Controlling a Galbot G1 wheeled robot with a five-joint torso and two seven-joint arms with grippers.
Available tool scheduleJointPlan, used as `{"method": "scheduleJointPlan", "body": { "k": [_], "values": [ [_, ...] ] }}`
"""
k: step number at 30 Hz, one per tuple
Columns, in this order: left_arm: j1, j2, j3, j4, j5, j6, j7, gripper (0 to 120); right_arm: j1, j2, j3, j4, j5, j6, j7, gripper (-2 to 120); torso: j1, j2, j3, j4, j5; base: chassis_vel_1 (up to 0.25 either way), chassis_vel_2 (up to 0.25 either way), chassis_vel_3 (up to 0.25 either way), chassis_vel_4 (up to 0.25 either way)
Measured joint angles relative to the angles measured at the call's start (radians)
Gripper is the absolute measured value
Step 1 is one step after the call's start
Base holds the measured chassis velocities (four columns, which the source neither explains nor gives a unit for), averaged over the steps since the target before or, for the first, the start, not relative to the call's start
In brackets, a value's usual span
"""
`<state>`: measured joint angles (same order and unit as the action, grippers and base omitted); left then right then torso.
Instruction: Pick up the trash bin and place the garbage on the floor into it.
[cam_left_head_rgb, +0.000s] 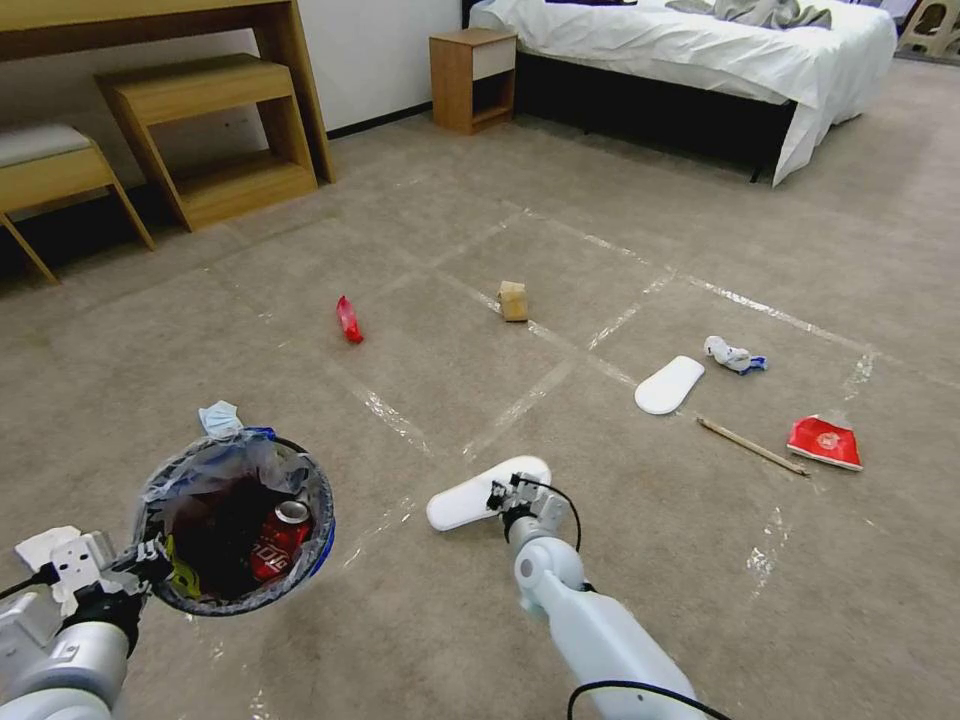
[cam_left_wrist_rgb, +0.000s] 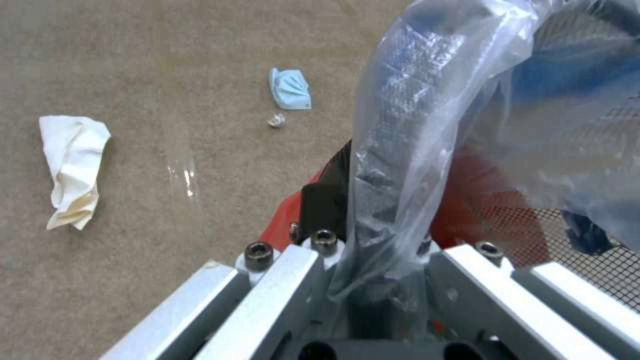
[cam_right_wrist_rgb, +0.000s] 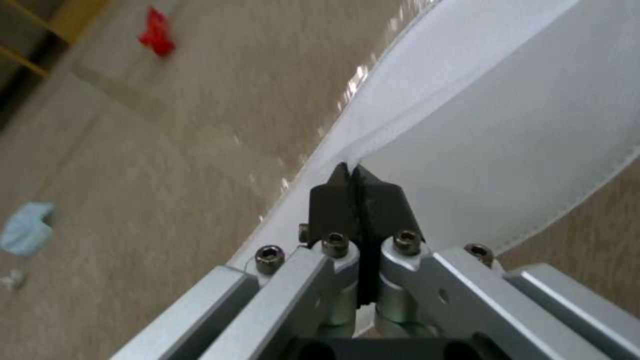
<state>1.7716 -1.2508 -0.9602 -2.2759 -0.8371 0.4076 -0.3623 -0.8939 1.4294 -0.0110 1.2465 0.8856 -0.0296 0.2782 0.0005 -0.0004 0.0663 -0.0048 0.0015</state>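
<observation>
At your far left, the left pincer (cam_left_head_rgb: 150, 560) is clamped on the bag-lined rim of the trash bin (cam_left_head_rgb: 235, 525), held above the floor (cam_left_head_rgb: 420, 230) with 1 red can (cam_left_head_rgb: 280, 540) inside. A blue mask (cam_left_head_rgb: 220, 417) lies just behind it. Next, a red wrapper (cam_left_head_rgb: 349, 319), then the right pincer (cam_left_head_rgb: 505, 497), closed on the near white slipper (cam_left_head_rgb: 485, 492). Farther right you have a tan bag (cam_left_head_rgb: 513, 300), the 2nd slipper (cam_left_head_rgb: 669, 384), a wooden stick (cam_left_head_rgb: 752, 446) and a red packet (cam_left_head_rgb: 825, 441).

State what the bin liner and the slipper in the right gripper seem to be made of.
Bin liner: thin translucent plastic film, by its crinkles and glossy glints. Slipper: probably soft non-woven fabric or foam, matte white with a stitched edge, pinched by the right gripper.
</observation>
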Motion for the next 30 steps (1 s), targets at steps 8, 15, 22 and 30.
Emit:
{"method": "scheduleJointPlan", "body": {
  "k": [8,15,22,30],
  "values": [
    [-0.019,0.034,-0.005,-0.008,-0.041,0.036,-0.023,1,-0.012,-0.09,-0.007,0.167,-0.029,0.08,-0.018,0,0.0,0.0,0.0,-0.0001,0.0,0.0,0.0,0.0,0.0],
    [-0.034,0.066,-0.007,-0.033,-0.085,0.07,-0.039,1,0.01,-0.238,-0.013,0.439,0.031,0.1,-0.023,0,0.0,0.0,0.0,0.0002,0.0,0.0,0.0,0.0,0.0],
    [-0.04,0.087,0.01,-0.054,-0.122,0.103,-0.054,1,0.038,-0.419,-0.025,0.64,0.069,0.119,-0.029,0,0.0,0.0,0.0,-0.0004,0.0001,0.0,0.0,0.0,0.0],
    [-0.045,0.102,0.027,-0.064,-0.136,0.123,-0.059,1,0.082,-0.522,-0.038,0.779,0.104,0.181,-0.09,0,0.0,0.0,0.0,0.0,0.0,0.0,0.0,0.0,0.0]
  ]
}}
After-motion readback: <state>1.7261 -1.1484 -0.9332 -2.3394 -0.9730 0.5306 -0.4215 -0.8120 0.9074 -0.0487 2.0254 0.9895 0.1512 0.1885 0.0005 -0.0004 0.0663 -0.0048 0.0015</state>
